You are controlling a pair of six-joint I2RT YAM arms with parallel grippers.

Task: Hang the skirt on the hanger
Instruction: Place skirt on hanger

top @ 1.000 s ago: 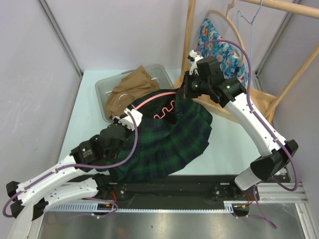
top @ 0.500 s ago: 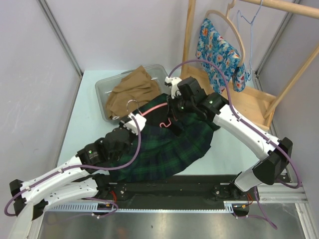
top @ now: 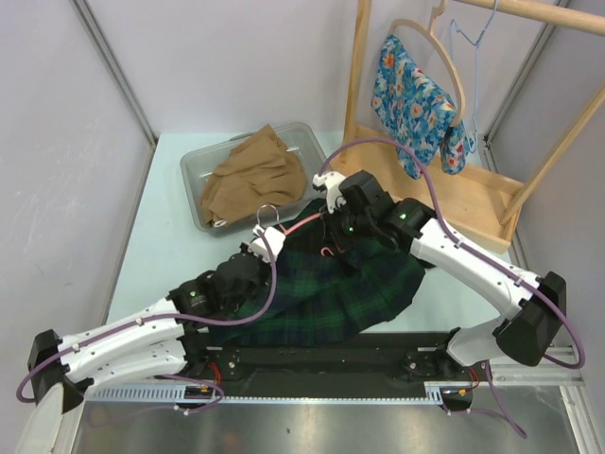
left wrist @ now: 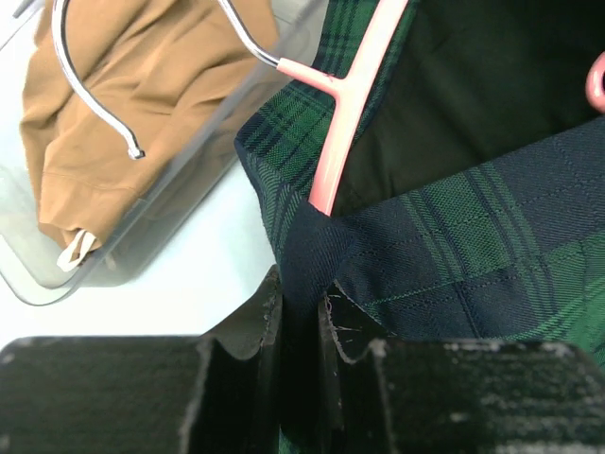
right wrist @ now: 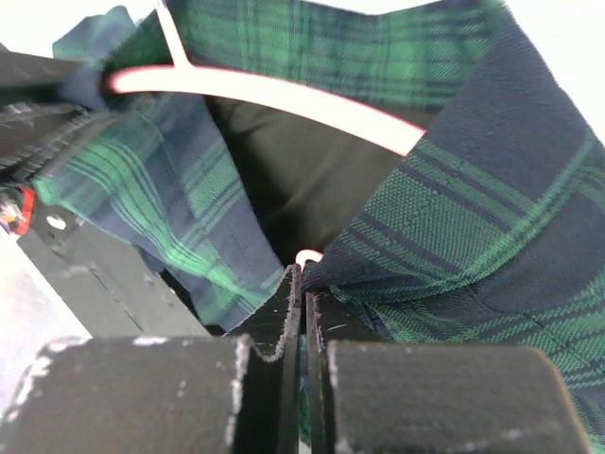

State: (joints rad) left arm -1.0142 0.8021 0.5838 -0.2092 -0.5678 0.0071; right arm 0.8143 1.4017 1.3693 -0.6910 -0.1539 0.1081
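A dark green and navy plaid skirt [top: 350,288] lies in the middle of the table, its waist lifted between both arms. A pink hanger [left wrist: 345,113] with a metal hook [top: 267,214] sits inside the waist opening; its bar also shows in the right wrist view as the pink hanger [right wrist: 274,95]. My left gripper [left wrist: 301,301] is shut on a fold of the skirt's waistband [left wrist: 321,251] just below the hanger's stem. My right gripper [right wrist: 302,279] is shut on the opposite waistband edge [right wrist: 378,255], with a pink hanger tip right behind its jaws.
A grey tray [top: 194,175] holding a tan garment [top: 250,175] stands at the back left, close to the hook. A wooden rack [top: 463,194] with a floral garment [top: 416,90] on a wooden hanger stands at the back right.
The right arm has swung left and nearer with its waistband edge, pulling the skirt over the hanger. The left arm has moved down and to the right, and the hook has moved right, nearer the tray's corner.
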